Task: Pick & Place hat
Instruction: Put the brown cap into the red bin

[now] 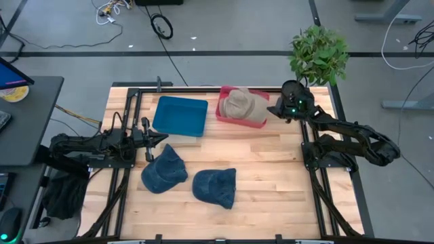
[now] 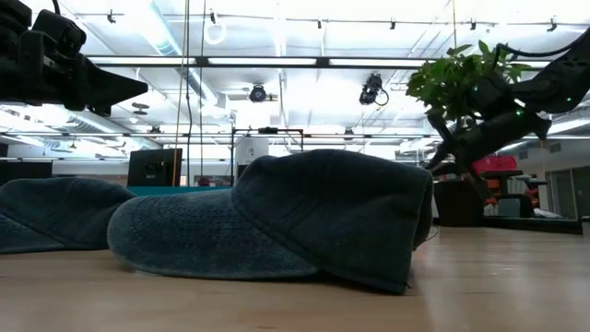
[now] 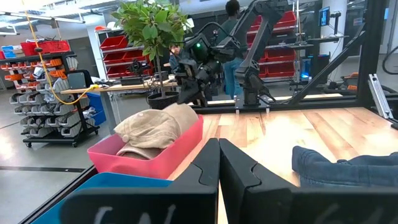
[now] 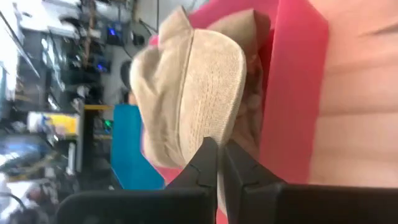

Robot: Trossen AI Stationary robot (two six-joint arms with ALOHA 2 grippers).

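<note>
Waiting at the table's left edge, the left gripper [image 1: 150,139] has its jaws pressed together, holding nothing. Just beside it lies a dark blue hat [image 1: 163,169], with a second blue hat [image 1: 215,187] to its right. Farther back sit a blue tray [image 1: 180,116] and a pink bin [image 1: 224,110] holding a tan hat [image 1: 245,106]. The right gripper [image 1: 274,110] hangs just right of that bin, jaws pressed together, gripping the tan hat's edge.

Hat [image 1: 245,106] apparently inside bin [image 1: 222,114]
</note>
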